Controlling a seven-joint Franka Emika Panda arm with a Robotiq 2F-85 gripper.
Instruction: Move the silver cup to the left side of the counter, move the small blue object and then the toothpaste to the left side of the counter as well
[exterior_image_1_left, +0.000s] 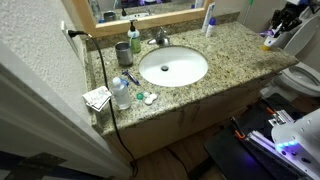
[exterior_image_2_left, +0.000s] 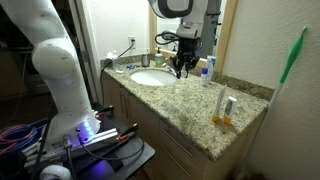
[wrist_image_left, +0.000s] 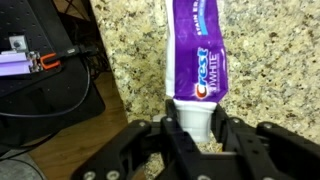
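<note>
The toothpaste (wrist_image_left: 195, 50), a flat purple Crest tube with a white cap, lies lengthwise over the speckled counter (wrist_image_left: 265, 60) in the wrist view. My gripper (wrist_image_left: 192, 118) has a finger pressed on each side of the cap. In both exterior views my gripper (exterior_image_2_left: 181, 70) (exterior_image_1_left: 278, 28) is to the right of the sink (exterior_image_1_left: 172, 67). The silver cup (exterior_image_1_left: 122, 52) stands at the back left beside the green soap bottle (exterior_image_1_left: 135, 40). A tiny bluish item, probably the small blue object (exterior_image_1_left: 141, 96), lies near the left front.
A clear bottle (exterior_image_1_left: 120, 93) and a folded paper (exterior_image_1_left: 97, 97) sit at the left front. A tall white tube with a blue top (exterior_image_1_left: 209, 20) stands at the back. A yellow item (exterior_image_2_left: 222, 120) and a white tube (exterior_image_2_left: 228, 105) are at the right end. The counter edge (wrist_image_left: 112, 70) is close by.
</note>
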